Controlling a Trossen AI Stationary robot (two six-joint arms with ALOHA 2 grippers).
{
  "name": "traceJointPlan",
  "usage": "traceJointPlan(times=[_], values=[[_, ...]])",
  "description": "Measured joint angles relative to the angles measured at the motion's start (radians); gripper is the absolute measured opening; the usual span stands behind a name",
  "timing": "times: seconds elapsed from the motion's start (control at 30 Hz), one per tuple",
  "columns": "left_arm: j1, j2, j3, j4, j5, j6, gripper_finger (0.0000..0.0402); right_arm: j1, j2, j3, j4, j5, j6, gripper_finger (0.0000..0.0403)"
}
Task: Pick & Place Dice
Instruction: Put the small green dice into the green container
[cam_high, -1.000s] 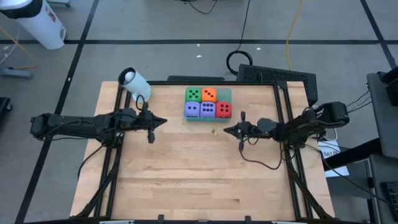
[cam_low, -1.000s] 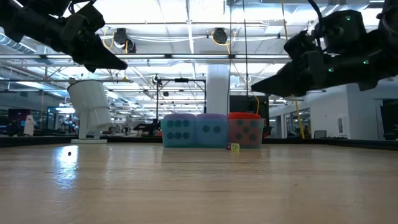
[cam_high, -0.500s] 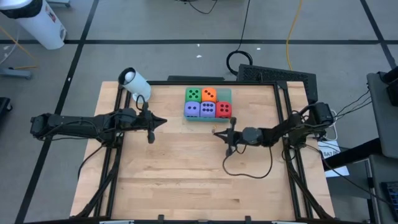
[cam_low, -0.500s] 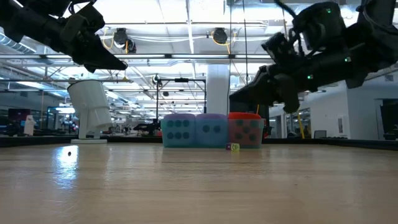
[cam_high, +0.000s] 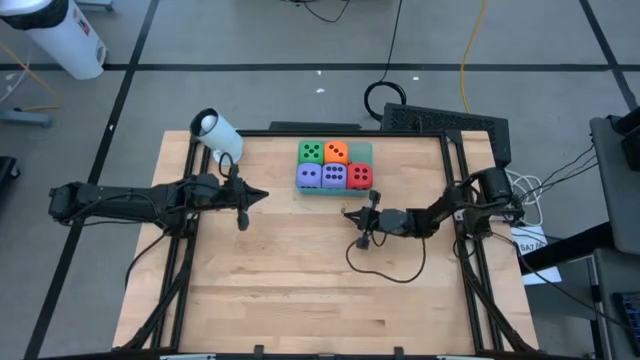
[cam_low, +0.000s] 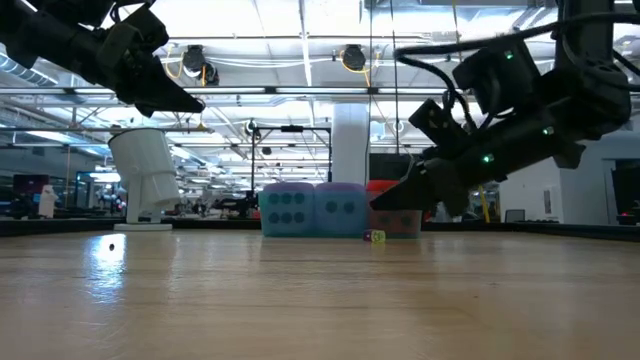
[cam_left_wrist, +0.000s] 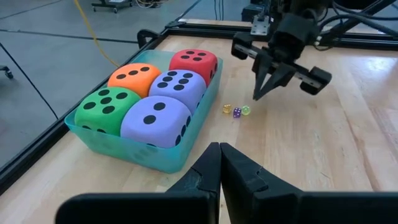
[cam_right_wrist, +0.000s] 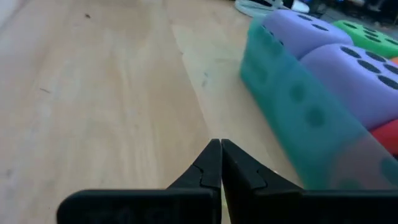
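Observation:
Five soft dice sit packed in a translucent green tray (cam_high: 362, 152) at the table's far middle: green (cam_high: 311, 151), orange (cam_high: 336, 152), two purple (cam_high: 309, 176) (cam_high: 333, 177), red (cam_high: 359, 177). Three tiny dice (cam_left_wrist: 237, 112) lie on the wood just beside the tray's near right corner. My right gripper (cam_left_wrist: 257, 95) is shut, tipped downward, its tips a little above and beside the tiny dice and close to the tray wall (cam_right_wrist: 292, 118). My left gripper (cam_high: 264, 196) hangs shut over the table's left half, clear of everything.
A white cylinder (cam_high: 217, 133) stands at the table's far left corner. A black cable loop (cam_high: 385, 268) from the right arm droops over the wood right of centre. Black frame rails run along both table sides. Bare wood fills the near half.
My right gripper has moved toward the table's left edge and down, tipping its fingers lower, ending close above the tiny dice by the tray's near right corner. It has stayed shut. The dice and tray have not moved.

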Motion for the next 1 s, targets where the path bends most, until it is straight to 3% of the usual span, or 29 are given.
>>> traceJointPlan(times=[0.3, 1.0], values=[[0.000, 0.000, 0.000, 0.000, 0.000, 0.006, 0.0015, -0.031, -0.001, 0.000, -0.006, -0.003, 0.108, 0.0019], [0.000, 0.000, 0.000, 0.002, 0.000, 0.003, 0.0015, -0.037, -0.001, 0.000, -0.114, -0.008, 0.149, 0.0198]])
